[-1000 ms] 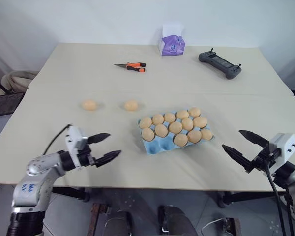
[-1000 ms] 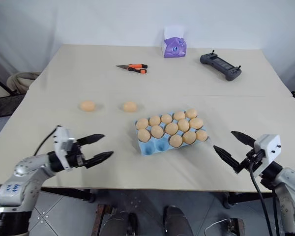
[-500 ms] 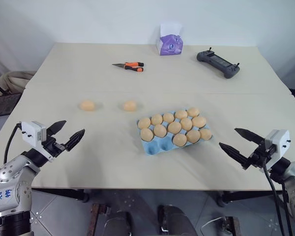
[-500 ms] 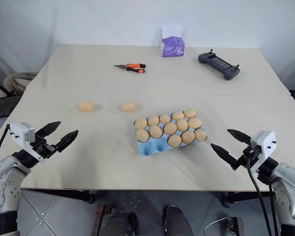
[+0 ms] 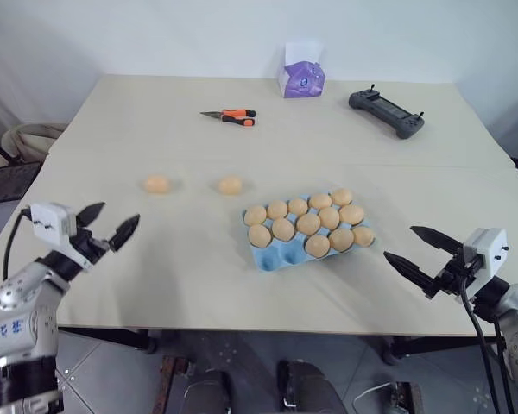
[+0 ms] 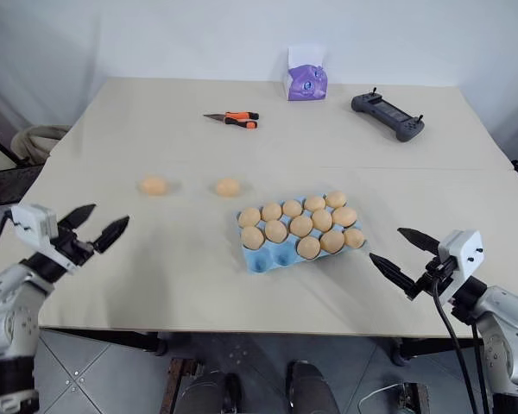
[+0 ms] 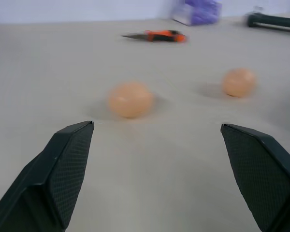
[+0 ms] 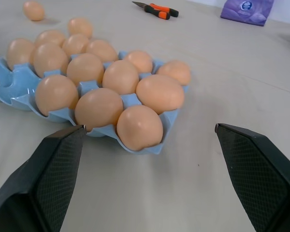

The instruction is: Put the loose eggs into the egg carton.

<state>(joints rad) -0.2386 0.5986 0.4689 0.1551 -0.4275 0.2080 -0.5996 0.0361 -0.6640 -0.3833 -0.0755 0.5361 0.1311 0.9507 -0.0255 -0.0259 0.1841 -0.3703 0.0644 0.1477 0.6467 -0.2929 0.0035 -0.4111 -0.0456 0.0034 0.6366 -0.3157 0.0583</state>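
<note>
two loose eggs [image 5: 157, 184] [image 5: 230, 184] lie on the bench [image 5: 155, 129] beside the egg carton [image 5: 272, 256], both the left end effector [image 5: 110, 224] and right end effector [image 5: 418, 250] open and empty.

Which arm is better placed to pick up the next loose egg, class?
The left. Its open left gripper faces the two loose eggs and, while the right gripper sits to the right of the egg carton.

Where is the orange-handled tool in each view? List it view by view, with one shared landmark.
Left eye view: the orange-handled tool lies at the far side, left of the tissue box.
Right eye view: the tool lies in the same spot.
Left wrist view: the tool lies beyond the two loose eggs.
Right wrist view: the tool lies beyond the egg carton.
Shared landmark: the tissue box.
</note>
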